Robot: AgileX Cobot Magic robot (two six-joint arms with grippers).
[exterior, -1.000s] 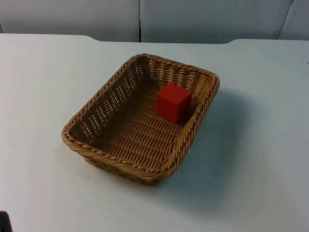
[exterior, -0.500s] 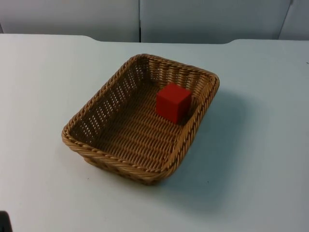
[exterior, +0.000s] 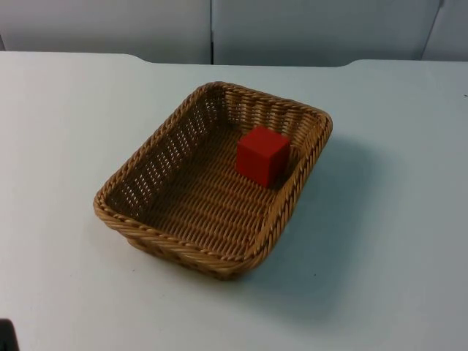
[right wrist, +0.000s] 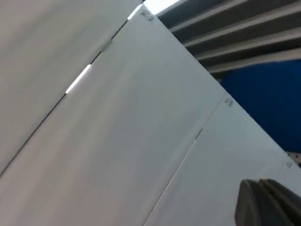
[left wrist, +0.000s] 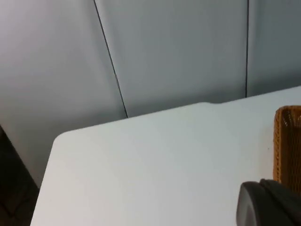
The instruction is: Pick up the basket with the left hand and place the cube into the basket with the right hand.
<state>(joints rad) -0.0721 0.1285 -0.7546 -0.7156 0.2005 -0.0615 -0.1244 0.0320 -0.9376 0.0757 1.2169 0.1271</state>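
Note:
A brown wicker basket (exterior: 157,157) rests on the white table (exterior: 66,117) near its middle, set at an angle. Inside it a red cube (exterior: 262,155) sits on the woven floor, close to the right-hand wall and the far corner. My left gripper (left wrist: 270,205) hangs over the table beside the basket, and a piece of the basket's rim (left wrist: 287,141) shows just beyond it. My right gripper (right wrist: 268,203) points up at the grey partition wall and the ceiling, away from the table. Neither gripper touches the basket or the cube.
The grey partition wall (exterior: 292,29) closes off the table's far edge. A small dark object (exterior: 6,336) sits at the near left corner of the top view. White table surface surrounds the basket on all sides.

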